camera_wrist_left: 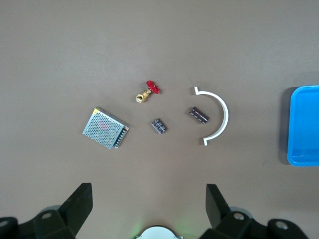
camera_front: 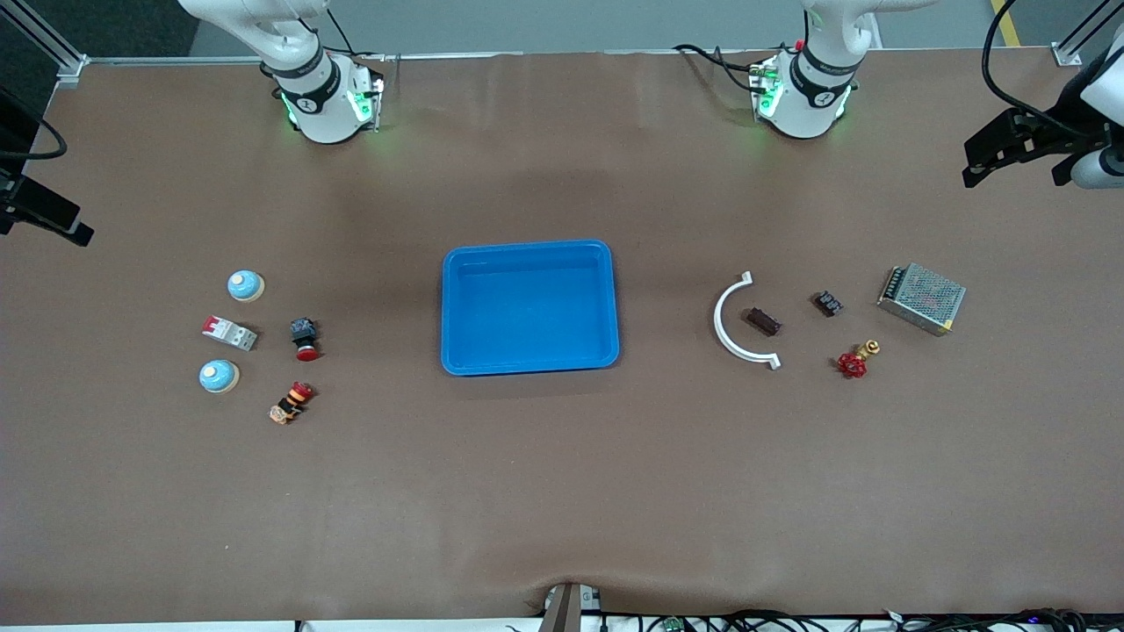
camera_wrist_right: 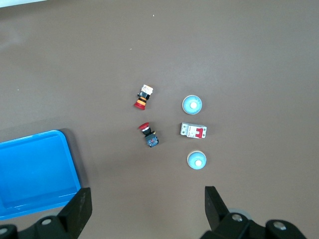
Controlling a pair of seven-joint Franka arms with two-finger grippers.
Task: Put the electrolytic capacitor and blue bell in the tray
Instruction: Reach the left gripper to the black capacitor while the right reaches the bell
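The bright blue tray [camera_front: 527, 307] lies empty at the table's middle. The electrolytic capacitor [camera_front: 764, 321], a dark cylinder, lies inside a white curved piece [camera_front: 740, 323] toward the left arm's end. Two blue bells [camera_front: 245, 285] [camera_front: 219, 376] sit toward the right arm's end. My left gripper [camera_wrist_left: 148, 199] is open and empty, high over the table near its base, with the capacitor [camera_wrist_left: 199, 115] and the tray's rim [camera_wrist_left: 290, 124] in its view. My right gripper [camera_wrist_right: 147, 203] is open and empty, high near its base, over the bells [camera_wrist_right: 192, 104] [camera_wrist_right: 196, 160] and the tray [camera_wrist_right: 35, 169].
Near the capacitor lie a small black relay [camera_front: 827, 304], a red-handled brass valve [camera_front: 853, 360] and a metal mesh power supply [camera_front: 922, 298]. By the bells lie a white-and-red breaker [camera_front: 230, 333] and two red push buttons [camera_front: 305, 338] [camera_front: 291, 404]. Black gear overhangs both table ends.
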